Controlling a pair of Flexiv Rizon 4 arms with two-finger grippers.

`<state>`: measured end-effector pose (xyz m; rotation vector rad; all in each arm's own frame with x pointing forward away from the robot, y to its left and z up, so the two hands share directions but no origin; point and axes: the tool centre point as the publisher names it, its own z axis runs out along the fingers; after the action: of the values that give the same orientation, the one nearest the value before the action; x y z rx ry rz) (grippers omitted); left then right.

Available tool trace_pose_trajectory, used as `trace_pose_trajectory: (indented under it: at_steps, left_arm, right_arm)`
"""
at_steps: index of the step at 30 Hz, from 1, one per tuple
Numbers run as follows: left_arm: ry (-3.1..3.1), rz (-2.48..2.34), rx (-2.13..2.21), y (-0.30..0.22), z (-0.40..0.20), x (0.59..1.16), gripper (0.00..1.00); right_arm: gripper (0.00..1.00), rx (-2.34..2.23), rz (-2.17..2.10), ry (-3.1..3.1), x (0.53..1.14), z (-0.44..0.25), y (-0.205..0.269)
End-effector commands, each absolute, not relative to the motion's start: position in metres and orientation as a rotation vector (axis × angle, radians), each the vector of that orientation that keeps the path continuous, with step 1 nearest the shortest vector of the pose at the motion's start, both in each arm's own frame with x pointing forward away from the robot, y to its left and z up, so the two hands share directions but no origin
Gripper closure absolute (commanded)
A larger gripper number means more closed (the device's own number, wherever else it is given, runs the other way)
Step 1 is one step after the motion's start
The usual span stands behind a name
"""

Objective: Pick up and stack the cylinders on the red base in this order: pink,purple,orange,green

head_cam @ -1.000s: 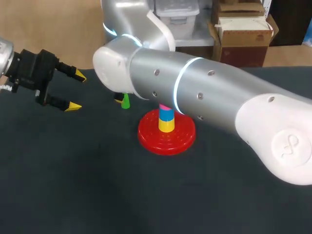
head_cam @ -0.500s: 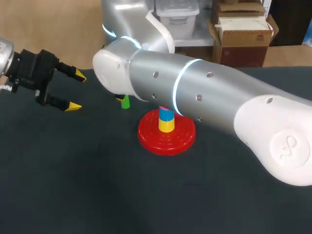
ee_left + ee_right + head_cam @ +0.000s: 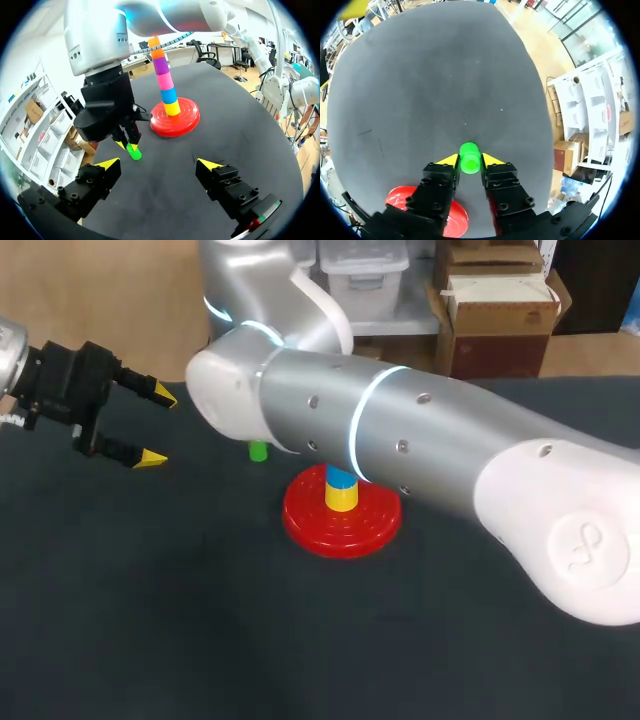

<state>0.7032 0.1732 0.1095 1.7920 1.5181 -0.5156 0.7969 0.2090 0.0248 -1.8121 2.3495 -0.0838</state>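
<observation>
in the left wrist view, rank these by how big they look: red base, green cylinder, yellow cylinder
1. red base, clearly the largest.
2 and 3. green cylinder and yellow cylinder look about alike. The green one lies nearer the camera, so I won't rank them.

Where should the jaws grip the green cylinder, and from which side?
Take the green cylinder across its curved sides, from above: it stands roughly upright beside the red base, round top up. The right gripper clasps it so.
</observation>
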Motion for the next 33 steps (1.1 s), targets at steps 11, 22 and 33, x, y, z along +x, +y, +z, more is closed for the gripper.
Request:
trace_pose_trajectory:
  at_steps: [11, 22, 33]
  left_arm:
    - [1.514, -0.511, 1.789, 0.174, 0.109, 0.702, 0.0]
    - [1.514, -0.511, 1.789, 0.174, 0.109, 0.702, 0.0]
    - [1.514, -0.511, 1.789, 0.174, 0.109, 0.702, 0.0]
  right_arm:
    - [1.0, -1.847, -0.31, 2.565, 0.787, 0.179, 0.186]
    - [1.0, -1.596, -0.161, 2.393, 0.718, 0.301, 0.137]
    - [1.0, -1.48, -0.08, 2.438, 0.681, 0.298, 0.116]
